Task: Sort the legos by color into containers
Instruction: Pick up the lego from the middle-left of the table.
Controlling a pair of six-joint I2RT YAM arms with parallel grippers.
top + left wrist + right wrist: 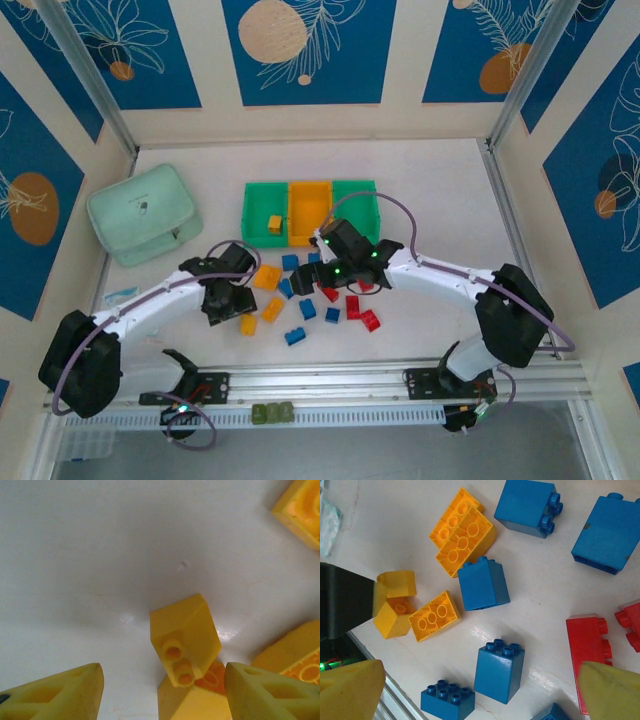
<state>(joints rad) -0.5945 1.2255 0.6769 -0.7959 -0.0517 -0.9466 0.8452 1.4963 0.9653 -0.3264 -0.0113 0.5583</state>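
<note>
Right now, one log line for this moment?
left gripper: open, around yellow brick | right gripper: open, above blue brick | left green bin: lone brick inside

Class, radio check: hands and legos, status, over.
Left hand open, straddling yellow lego, others crowding. Right hand open above blue lego. One yellow brick in left green bin.

Yellow brick [300, 510] in the left wrist view's top-right corner (mostly off-frame)

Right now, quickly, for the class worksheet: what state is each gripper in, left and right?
Left gripper: open, fingers either side of a yellow brick, not gripping it.
Right gripper: open wide, holding nothing.
</note>
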